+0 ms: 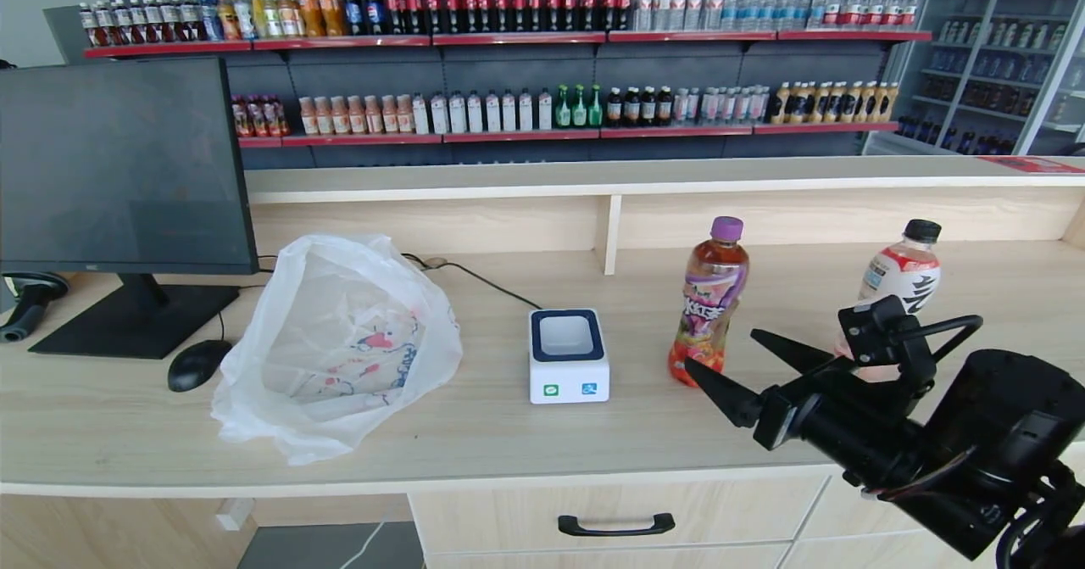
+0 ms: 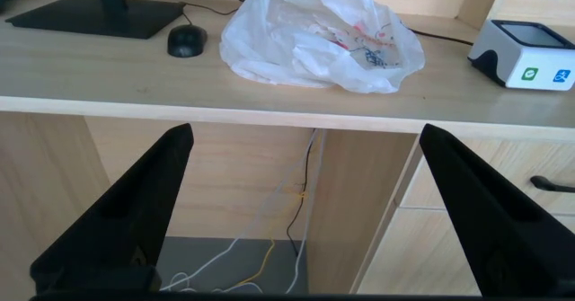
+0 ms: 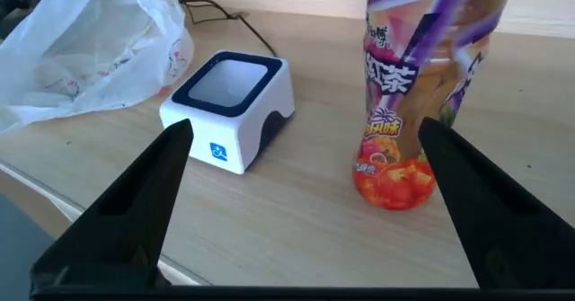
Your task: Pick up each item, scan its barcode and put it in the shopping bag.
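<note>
shop counter, drink shelves [image 1: 509, 35] behind. light wood desk [image 1: 509, 433]: plastic bag [image 1: 339, 340] left of centre, white scanner box [image 1: 568, 355] mid-desk. a purple-capped tea bottle [image 1: 710, 298] stands upright beside it, and a black-capped bottle [image 1: 903, 276] sits nearer the right edge, partly behind the arm. right wrist view: right pincer [image 3: 305, 126] spread, tea bottle just ahead, not gripped. left wrist view: left pincer [image 2: 305, 130] spread, below the desk's front edge, loose cables [image 2: 269, 247] beneath. monitor [image 1: 127, 162] and mouse [image 1: 197, 364] crowd the left edge. a strip of desk separates scanner and bottle.
</note>
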`<state>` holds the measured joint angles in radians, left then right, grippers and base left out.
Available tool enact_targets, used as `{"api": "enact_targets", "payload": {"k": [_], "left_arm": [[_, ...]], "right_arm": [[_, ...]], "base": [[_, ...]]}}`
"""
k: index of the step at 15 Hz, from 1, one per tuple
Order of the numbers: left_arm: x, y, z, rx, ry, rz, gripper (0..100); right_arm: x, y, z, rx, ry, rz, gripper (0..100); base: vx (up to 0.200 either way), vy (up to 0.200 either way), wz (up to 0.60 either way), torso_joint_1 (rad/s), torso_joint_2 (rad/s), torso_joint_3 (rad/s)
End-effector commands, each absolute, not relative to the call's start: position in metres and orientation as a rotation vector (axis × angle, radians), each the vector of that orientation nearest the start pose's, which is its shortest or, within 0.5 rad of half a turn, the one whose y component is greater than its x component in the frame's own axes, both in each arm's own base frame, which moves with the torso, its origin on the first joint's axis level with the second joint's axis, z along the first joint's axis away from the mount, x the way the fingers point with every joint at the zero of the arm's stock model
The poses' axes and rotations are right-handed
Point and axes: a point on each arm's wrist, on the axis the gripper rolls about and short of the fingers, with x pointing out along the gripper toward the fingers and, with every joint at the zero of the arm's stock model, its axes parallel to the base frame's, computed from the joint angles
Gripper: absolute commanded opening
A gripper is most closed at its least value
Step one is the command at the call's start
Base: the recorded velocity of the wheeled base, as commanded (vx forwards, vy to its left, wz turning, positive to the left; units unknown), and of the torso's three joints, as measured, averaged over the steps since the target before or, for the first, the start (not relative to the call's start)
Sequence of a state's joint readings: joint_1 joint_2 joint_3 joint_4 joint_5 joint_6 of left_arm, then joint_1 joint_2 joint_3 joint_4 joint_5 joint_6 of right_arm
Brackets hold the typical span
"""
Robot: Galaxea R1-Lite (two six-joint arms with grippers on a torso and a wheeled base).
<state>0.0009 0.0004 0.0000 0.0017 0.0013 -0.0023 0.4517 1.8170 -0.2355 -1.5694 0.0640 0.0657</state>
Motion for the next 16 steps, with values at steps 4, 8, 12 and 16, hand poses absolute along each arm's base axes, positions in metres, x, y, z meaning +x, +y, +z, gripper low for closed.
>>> {"api": "enact_targets", "payload": {"k": [4,8,12,16], "left_arm": [[-0.023,0.0,0.075,-0.003,0.002,0.002,100],[-0.023,0.0,0.075,-0.003,0.002,0.003,100],[-0.023,0.0,0.075,-0.003,0.002,0.002,100],[-0.023,0.0,0.075,-0.003,0.002,0.003,100]], "right_arm": [[0.23,0.131,0.112,0.074,0.025,0.576,100],[0.235,0.143,0.103,0.102,0.06,0.604,100],[0.249,0.151,0.098,0.136,0.065,0.605,100],[0.26,0.157,0.095,0.144,0.058,0.601,100]], "base": [[0.0,0.0,0.0,0.0,0.0,0.0],[0.0,0.0,0.0,0.0,0.0,0.0],[0.0,0.0,0.0,0.0,0.0,0.0],[0.0,0.0,0.0,0.0,0.0,0.0]]}}
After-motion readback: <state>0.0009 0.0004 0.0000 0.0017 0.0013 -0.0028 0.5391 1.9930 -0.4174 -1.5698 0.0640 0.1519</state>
